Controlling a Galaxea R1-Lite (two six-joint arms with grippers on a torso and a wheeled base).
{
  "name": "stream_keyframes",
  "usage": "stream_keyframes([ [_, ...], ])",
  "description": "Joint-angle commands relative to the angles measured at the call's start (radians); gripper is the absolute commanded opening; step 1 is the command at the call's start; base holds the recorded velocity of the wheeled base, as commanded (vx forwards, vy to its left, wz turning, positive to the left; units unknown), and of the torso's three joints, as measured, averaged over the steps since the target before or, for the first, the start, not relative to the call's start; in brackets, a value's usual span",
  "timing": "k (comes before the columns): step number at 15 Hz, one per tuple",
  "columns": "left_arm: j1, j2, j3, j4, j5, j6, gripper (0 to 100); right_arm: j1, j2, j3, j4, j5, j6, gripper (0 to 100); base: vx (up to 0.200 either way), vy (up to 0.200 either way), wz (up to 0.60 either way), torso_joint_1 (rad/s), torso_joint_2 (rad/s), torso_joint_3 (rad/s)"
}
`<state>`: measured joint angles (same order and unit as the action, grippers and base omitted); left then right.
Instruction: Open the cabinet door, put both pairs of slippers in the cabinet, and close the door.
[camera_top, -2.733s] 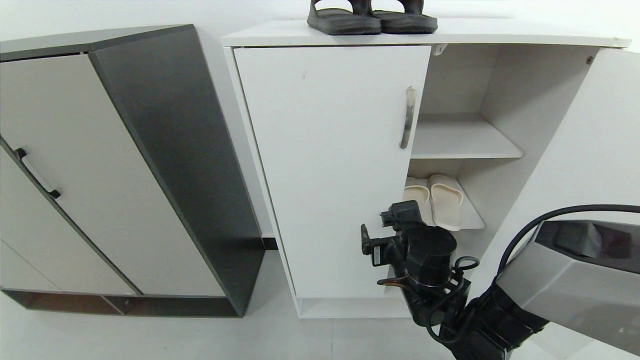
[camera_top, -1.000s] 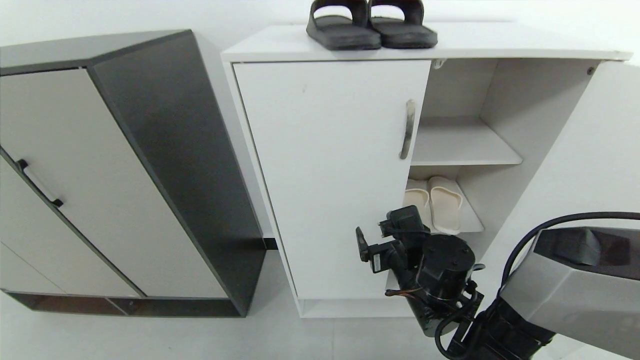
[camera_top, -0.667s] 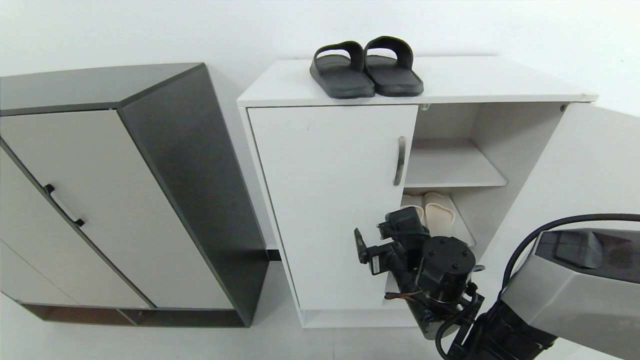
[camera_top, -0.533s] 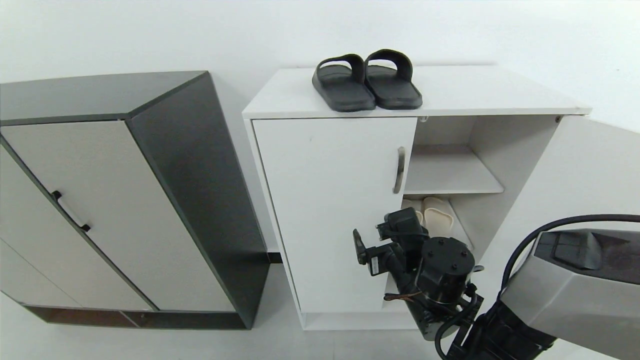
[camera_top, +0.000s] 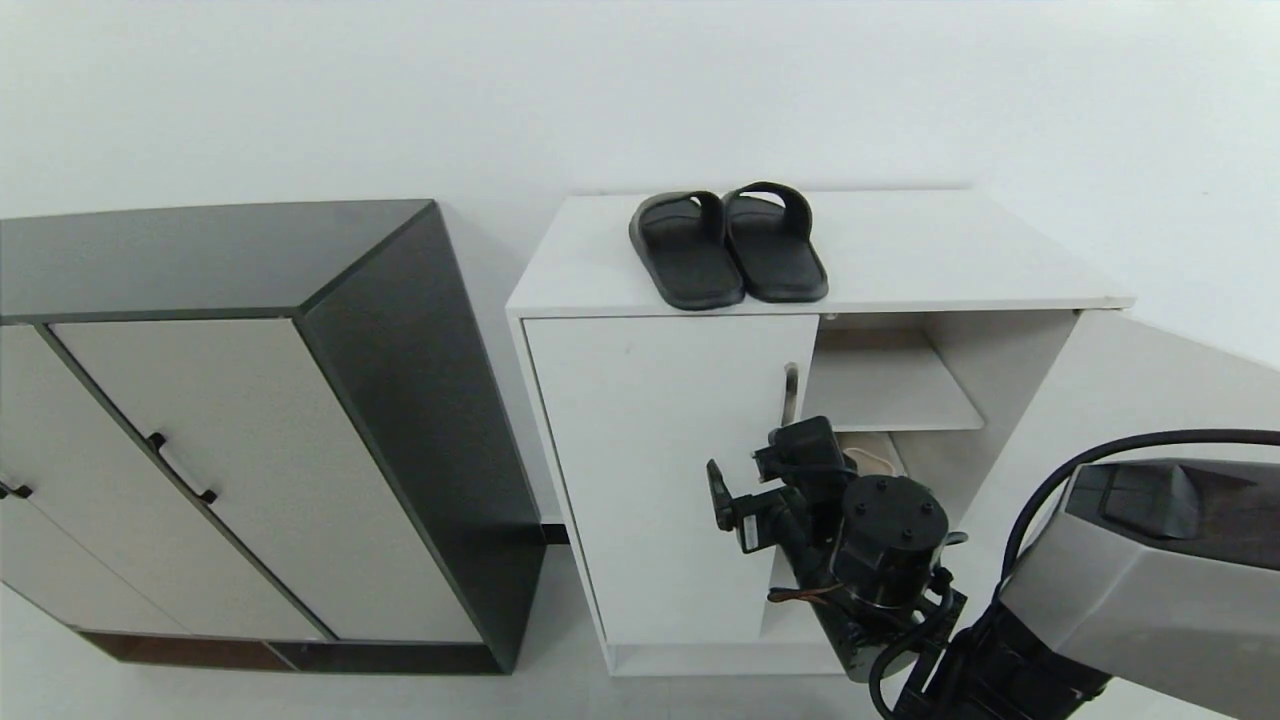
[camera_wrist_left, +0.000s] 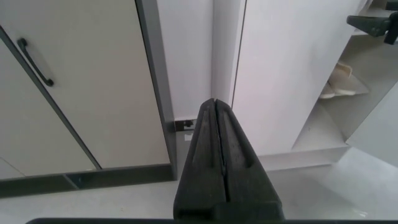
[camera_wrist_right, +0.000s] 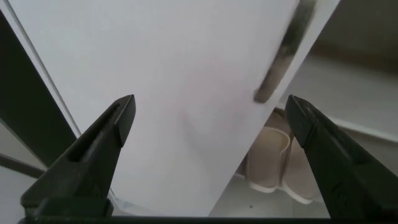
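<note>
black slippers (camera_top: 727, 247) on cabinet top (camera_top: 930, 255) | right gripper (camera_wrist_right: 210, 107) well below, jaws apart

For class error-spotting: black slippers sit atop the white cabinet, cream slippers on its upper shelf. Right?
No: the cream slippers lie on the lower shelf, as the head view shows. The black slippers do sit atop the white cabinet.

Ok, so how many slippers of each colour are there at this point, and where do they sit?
black slippers: 2, on top of the white cabinet
cream slippers: 2, inside it, low down
Total: 4 slippers
</note>
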<state>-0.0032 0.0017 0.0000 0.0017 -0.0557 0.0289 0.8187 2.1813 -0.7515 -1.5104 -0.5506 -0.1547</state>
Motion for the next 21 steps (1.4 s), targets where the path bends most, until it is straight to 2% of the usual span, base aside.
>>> stream_keyframes([
  [1, 0.000, 0.000, 0.000, 0.000, -0.001, 0.000, 0, 0.000, 0.003, 0.000, -0.001, 0.000, 0.000, 100, 0.000, 0.000, 0.00, 0.163, -0.50, -0.310],
  [13, 0.000, 0.000, 0.000, 0.000, -0.001, 0.000, 0, -0.009, 0.031, 0.038, 0.003, 0.024, -0.025, 100, 0.000, 0.000, 0.00, 0.231, -0.55, -0.320],
  [16, 0.000, 0.000, 0.000, 0.000, -0.001, 0.000, 0, -0.015, 0.051, 0.043, -0.016, 0.049, -0.046, 100, 0.000, 0.000, 0.00, 0.082, -0.18, -0.105],
  [17, 0.000, 0.000, 0.000, 0.000, 0.001, 0.000, 0, -0.013, 0.034, 0.041, 0.001, 0.046, -0.059, 100, 0.000, 0.000, 0.00, 0.000, 0.00, 0.000],
  [18, 0.000, 0.000, 0.000, 0.000, 0.001, 0.000, 0, -0.012, -0.003, 0.023, 0.085, 0.041, -0.074, 100, 0.000, 0.000, 0.00, 0.000, 0.00, 0.000],
  [21, 0.000, 0.000, 0.000, 0.000, 0.001, 0.000, 0, 0.013, -0.130, -0.031, 0.331, 0.040, -0.011, 100, 0.000, 0.000, 0.00, 0.000, 0.00, 0.000],
])
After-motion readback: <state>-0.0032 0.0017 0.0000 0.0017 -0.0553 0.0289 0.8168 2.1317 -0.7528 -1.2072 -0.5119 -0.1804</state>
